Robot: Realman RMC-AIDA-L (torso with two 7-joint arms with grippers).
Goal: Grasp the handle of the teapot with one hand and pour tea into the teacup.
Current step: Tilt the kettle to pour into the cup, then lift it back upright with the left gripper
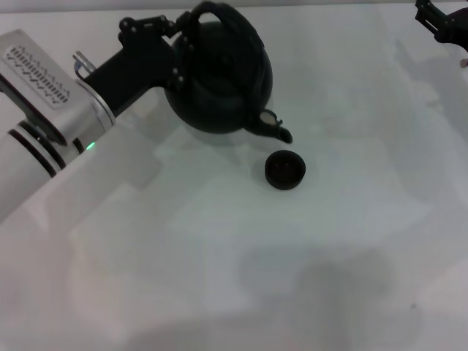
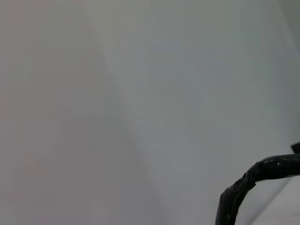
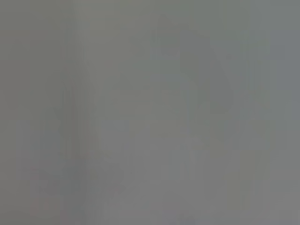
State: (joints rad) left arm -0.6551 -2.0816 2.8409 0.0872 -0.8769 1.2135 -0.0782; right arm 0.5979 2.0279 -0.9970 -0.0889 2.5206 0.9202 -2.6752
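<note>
The teapot (image 1: 219, 80) is shown tilted, its spout (image 1: 274, 128) lowered toward the teacup (image 1: 284, 170), which is set on the white table (image 1: 219, 263) just below and beside the spout tip, not touching it. The left gripper (image 1: 183, 33) is placed at the teapot's rear upper side, closed around the arched handle (image 1: 230, 25), a curved stretch of which is seen in the left wrist view (image 2: 243, 185). The right gripper (image 1: 442, 22) is parked well away from the teapot, at the far right edge; whether it is open cannot be told
</note>
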